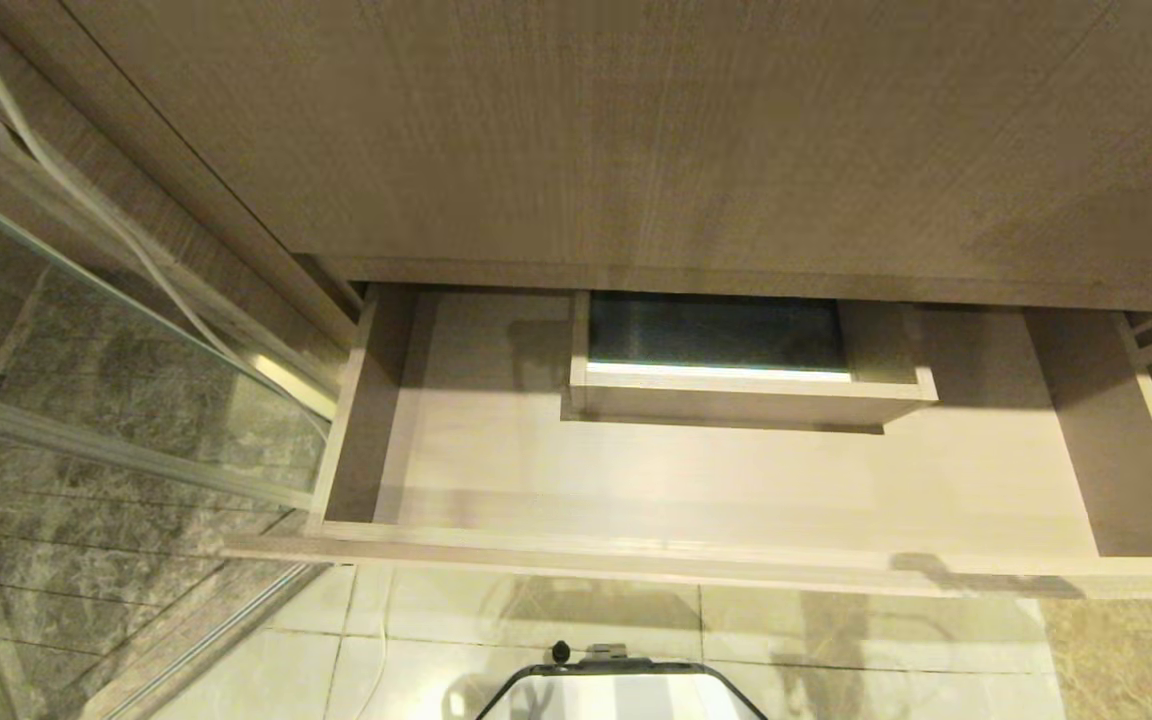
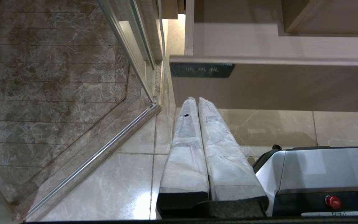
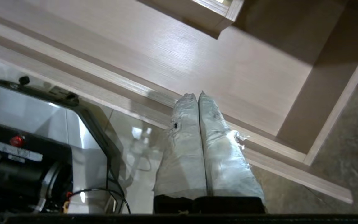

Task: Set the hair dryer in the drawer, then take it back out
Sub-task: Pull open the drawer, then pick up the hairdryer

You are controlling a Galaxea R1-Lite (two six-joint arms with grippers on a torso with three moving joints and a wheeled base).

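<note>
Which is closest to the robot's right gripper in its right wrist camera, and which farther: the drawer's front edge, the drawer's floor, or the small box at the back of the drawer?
From the right gripper, shut and empty:
1. The drawer's front edge, right at its tips.
2. The drawer's floor, just beyond the edge.
3. The small box, deepest in, at the back.

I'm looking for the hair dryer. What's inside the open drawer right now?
The drawer shows only its bare wood-grain floor and the boxed cutout at the back. No hair dryer is visible. The part under the cabinet is hidden.
</note>
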